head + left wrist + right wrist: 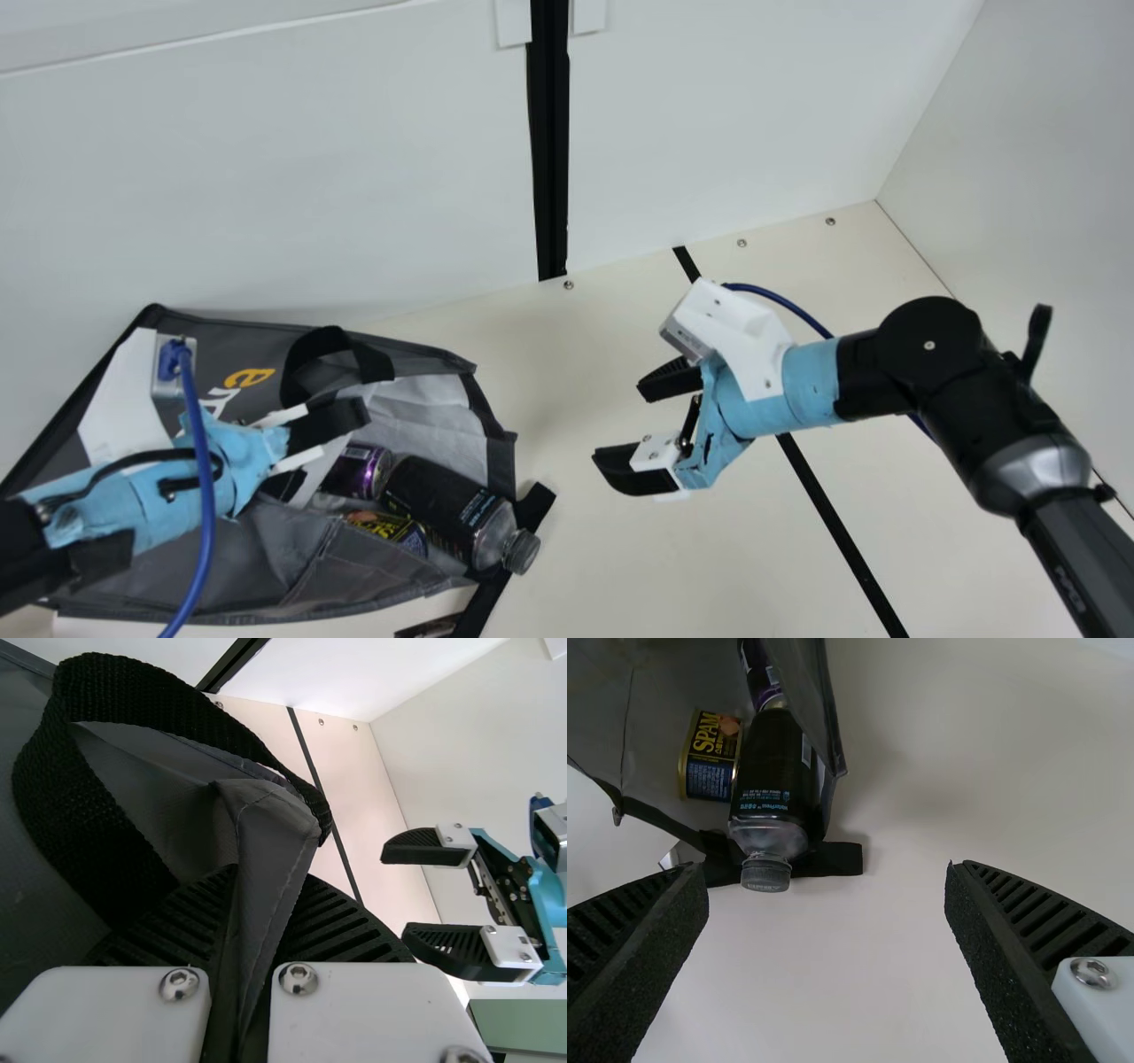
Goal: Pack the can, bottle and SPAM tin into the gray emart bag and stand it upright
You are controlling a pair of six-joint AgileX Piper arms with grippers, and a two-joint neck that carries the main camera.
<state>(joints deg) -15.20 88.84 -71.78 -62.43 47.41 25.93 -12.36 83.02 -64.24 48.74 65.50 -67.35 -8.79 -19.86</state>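
The gray emart bag (292,554) lies on its side at the left of the main view, mouth facing right. My left gripper (310,456) is over it; in the left wrist view the same gripper (237,912) is shut on a fold of the bag (270,842). Inside the mouth are the purple can (359,471), the dark bottle (443,509) with its cap sticking out, and the SPAM tin (390,530), also visible in the right wrist view as the tin (710,757). My right gripper (617,424) stands open right of the bag; its wrist view shows that gripper (826,875) with nothing between its fingers.
A black handle (332,354) loops over the bag's upper side, and another strap (833,859) lies by the bottle's neck. White walls (310,177) rise behind and at the right. Bare table (567,549) lies between the bag and the right arm.
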